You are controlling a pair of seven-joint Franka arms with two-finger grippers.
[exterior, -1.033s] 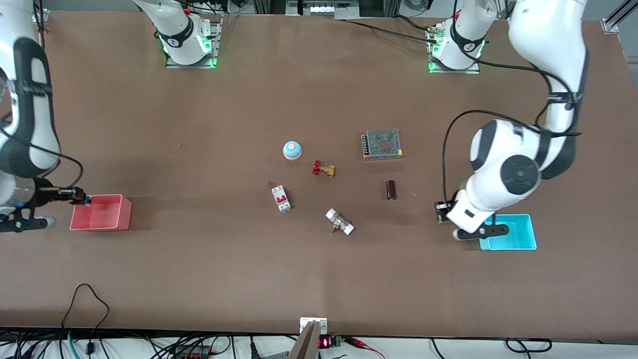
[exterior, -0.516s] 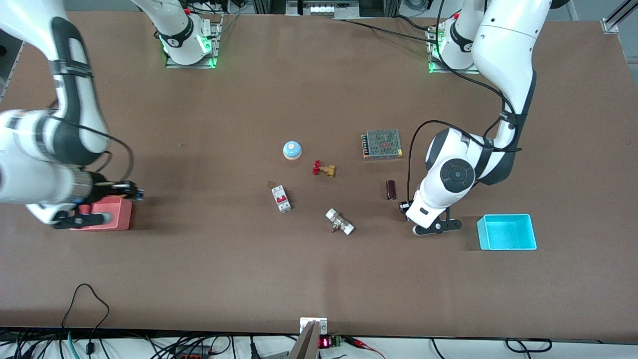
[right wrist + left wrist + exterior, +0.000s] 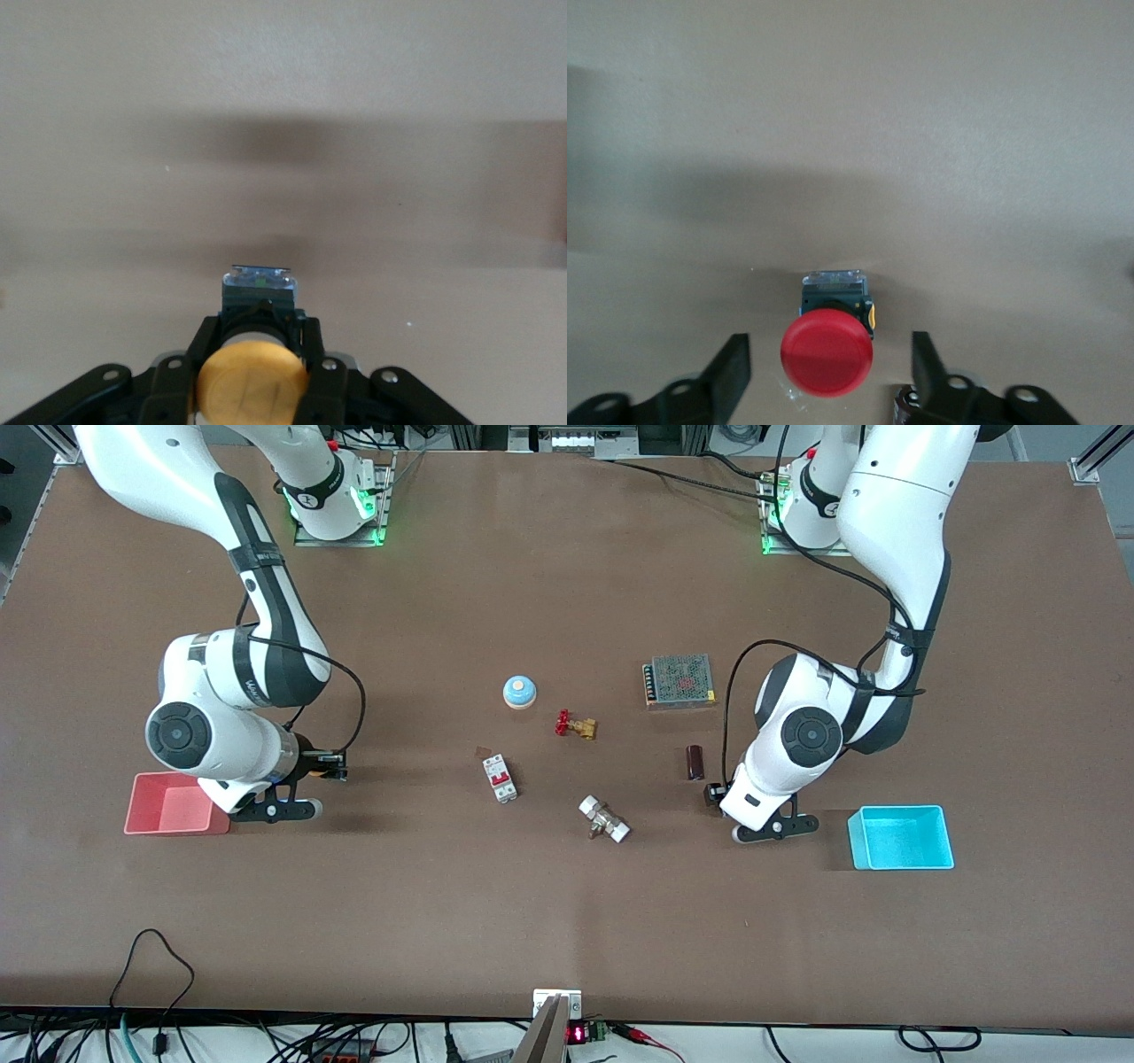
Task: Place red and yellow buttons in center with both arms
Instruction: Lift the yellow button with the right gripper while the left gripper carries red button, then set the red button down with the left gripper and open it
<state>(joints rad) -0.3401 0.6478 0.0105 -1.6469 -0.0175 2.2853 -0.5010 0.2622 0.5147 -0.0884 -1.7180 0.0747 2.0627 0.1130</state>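
The red button stands on the brown tabletop with its black body under the cap. My left gripper is open around it, with a finger well clear on each side. In the front view this gripper is low, beside the dark cylinder, and the arm hides the button. My right gripper is shut on the black body of the yellow button. In the front view it is over bare table just beside the pink tray.
In the middle lie a light-blue dome, a red-handled brass valve, a circuit breaker and a white-ended fitting. A mesh-topped box sits nearer the left arm's base. A cyan tray stands at the left arm's end.
My right arm has swung from the pink tray toward the middle, carrying the yellow button. My left arm came in from the cyan tray and is still moving.
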